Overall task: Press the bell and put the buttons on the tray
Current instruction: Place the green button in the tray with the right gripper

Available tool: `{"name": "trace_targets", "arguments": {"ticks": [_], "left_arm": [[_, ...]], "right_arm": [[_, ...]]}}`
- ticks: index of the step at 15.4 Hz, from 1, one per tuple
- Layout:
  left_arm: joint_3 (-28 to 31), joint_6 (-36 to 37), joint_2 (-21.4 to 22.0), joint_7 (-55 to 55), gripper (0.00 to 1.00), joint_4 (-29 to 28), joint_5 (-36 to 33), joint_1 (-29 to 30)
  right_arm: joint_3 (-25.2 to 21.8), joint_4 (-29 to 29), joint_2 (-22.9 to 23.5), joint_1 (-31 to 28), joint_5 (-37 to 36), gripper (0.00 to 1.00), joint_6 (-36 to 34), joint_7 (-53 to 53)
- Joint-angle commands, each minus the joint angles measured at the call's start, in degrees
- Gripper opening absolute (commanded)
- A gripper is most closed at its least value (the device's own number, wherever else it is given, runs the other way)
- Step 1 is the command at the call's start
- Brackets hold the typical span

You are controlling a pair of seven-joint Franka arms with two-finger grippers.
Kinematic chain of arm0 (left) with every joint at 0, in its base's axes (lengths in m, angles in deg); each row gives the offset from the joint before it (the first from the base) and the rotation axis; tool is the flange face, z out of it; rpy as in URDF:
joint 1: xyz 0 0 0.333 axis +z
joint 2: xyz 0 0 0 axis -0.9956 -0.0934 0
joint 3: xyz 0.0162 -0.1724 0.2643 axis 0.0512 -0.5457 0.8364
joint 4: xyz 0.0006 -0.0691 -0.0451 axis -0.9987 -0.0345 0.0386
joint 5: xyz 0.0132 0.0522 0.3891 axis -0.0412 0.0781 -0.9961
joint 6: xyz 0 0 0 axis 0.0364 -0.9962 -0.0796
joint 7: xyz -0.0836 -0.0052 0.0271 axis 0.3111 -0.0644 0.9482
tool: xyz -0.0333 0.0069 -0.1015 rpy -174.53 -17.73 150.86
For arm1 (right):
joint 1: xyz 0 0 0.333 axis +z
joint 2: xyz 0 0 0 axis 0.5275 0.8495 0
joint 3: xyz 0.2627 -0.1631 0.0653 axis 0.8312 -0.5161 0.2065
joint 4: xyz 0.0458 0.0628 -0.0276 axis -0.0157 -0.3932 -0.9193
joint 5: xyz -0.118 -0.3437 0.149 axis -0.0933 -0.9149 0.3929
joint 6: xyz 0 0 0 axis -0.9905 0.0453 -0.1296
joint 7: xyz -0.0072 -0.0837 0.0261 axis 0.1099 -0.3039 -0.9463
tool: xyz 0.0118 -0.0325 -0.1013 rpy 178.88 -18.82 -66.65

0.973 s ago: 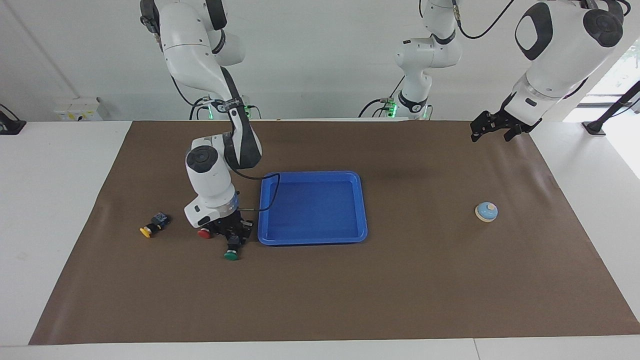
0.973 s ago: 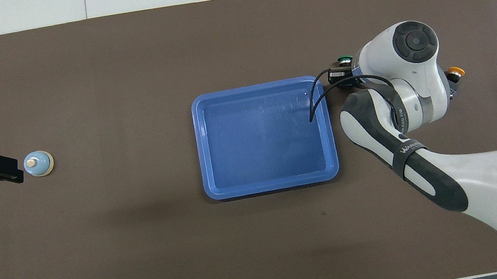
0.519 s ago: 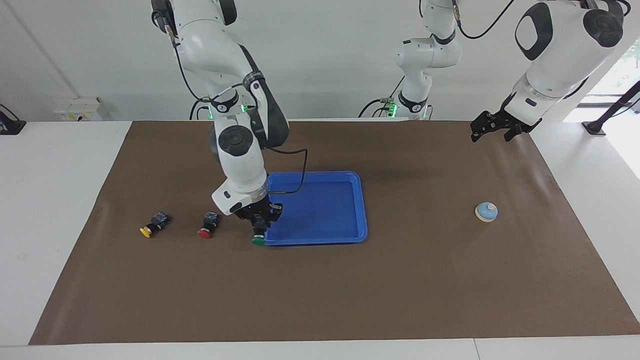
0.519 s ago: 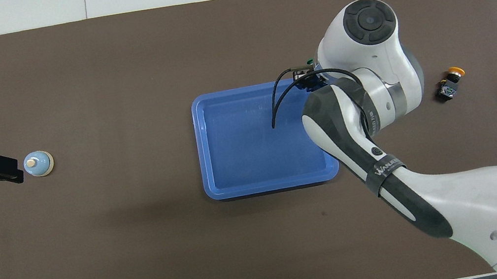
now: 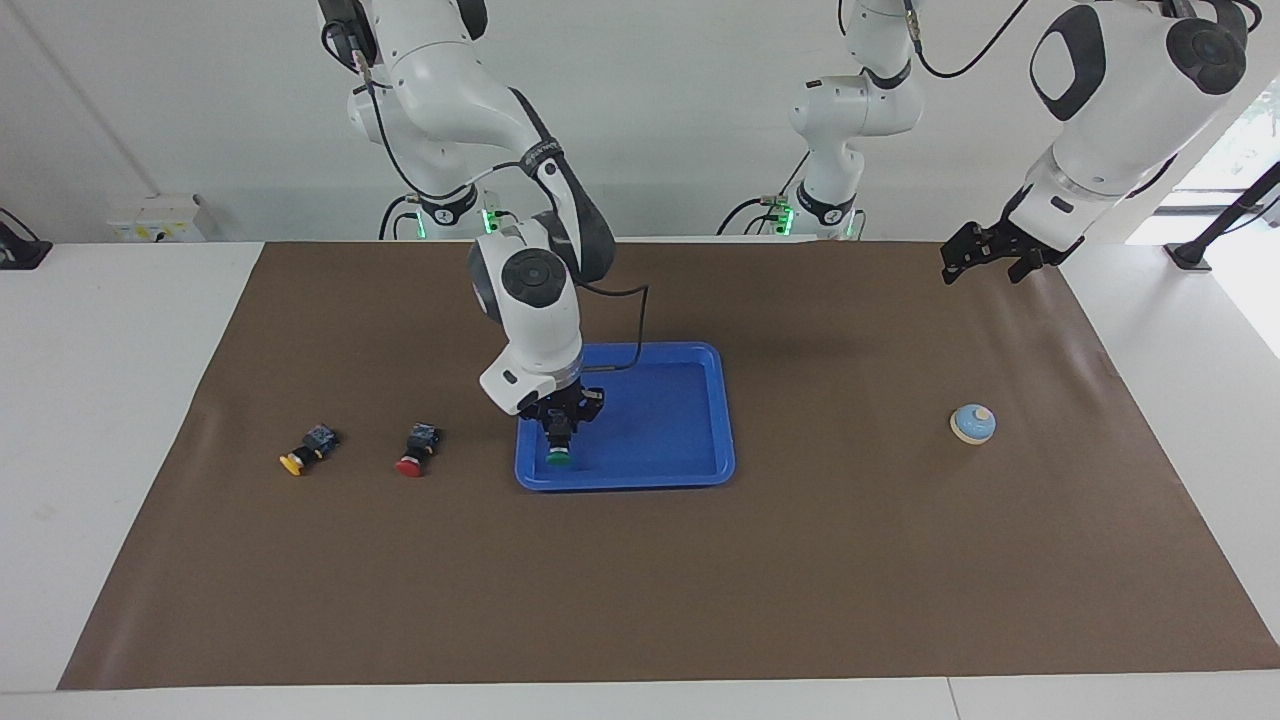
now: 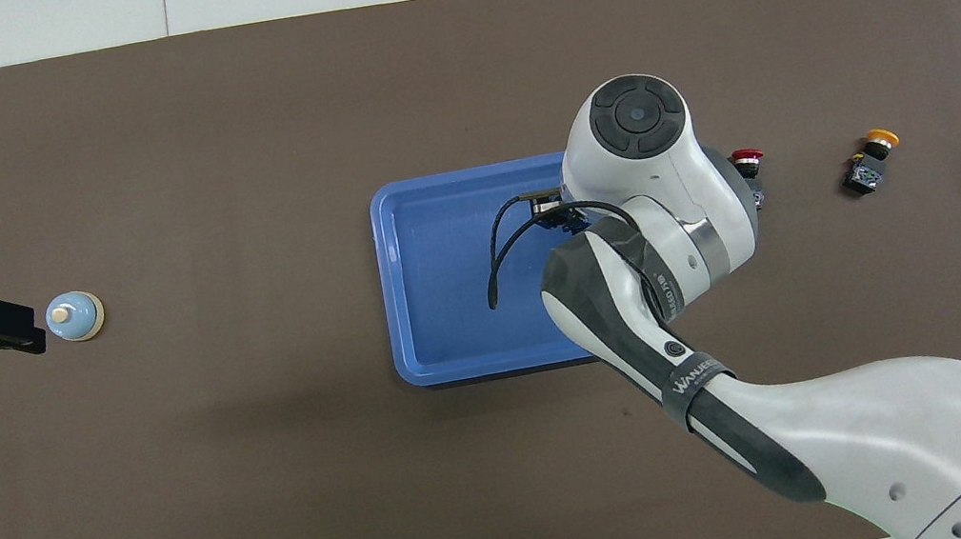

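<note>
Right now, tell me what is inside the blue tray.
Over the blue tray the right gripper holds the green button; whether it touches the floor is unclear. Nothing else shows.

table (image 5: pixel 130 400) | brown mat (image 5: pixel 640 580) | on mat: blue tray (image 5: pixel 690 478), bell (image 5: pixel 972 424), red button (image 5: pixel 417 449), yellow button (image 5: pixel 308 448)

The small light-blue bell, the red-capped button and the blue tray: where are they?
Small light-blue dome bell (image 5: pixel 972 423), facing view, its top.
Red-capped black push-button (image 5: pixel 415 452), facing view, its body.
Flat blue plastic tray (image 5: pixel 727 410), facing view, its rim.
</note>
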Motion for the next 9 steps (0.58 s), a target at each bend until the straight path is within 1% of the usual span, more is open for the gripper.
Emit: {"name": "trace_targets", "arguments": {"ticks": [1,3,4,5,6,7,9], "left_arm": [[-0.24,0.36,0.81,0.21,1.00,-0.13,0.12,0.55],[-0.24,0.36,0.81,0.21,1.00,-0.13,0.12,0.55],[-0.24,0.36,0.81,0.30,1.00,-0.13,0.12,0.55],[-0.24,0.36,0.81,0.30,1.00,-0.13,0.12,0.55],[-0.24,0.36,0.81,0.30,1.00,-0.13,0.12,0.55],[-0.24,0.36,0.81,0.30,1.00,-0.13,0.12,0.55],[-0.24,0.36,0.81,0.21,1.00,-0.13,0.12,0.55]], "right_arm": [[0.19,-7.85,-3.82,0.67,0.19,0.00,5.78,3.42],[0.27,-11.29,-4.52,1.19,0.19,0.00,9.74,5.26],[0.27,-11.30,-4.70,1.37,0.19,0.00,9.58,6.58],[0.27,-11.21,-4.70,1.11,0.19,0.42,9.32,8.24],[0.27,-11.13,-4.79,1.11,0.19,0.99,9.06,9.04],[0.27,-10.86,-5.40,1.11,0.45,1.00,7.92,9.57],[0.19,-9.46,-7.77,0.32,2.99,1.00,3.54,9.58]]}}
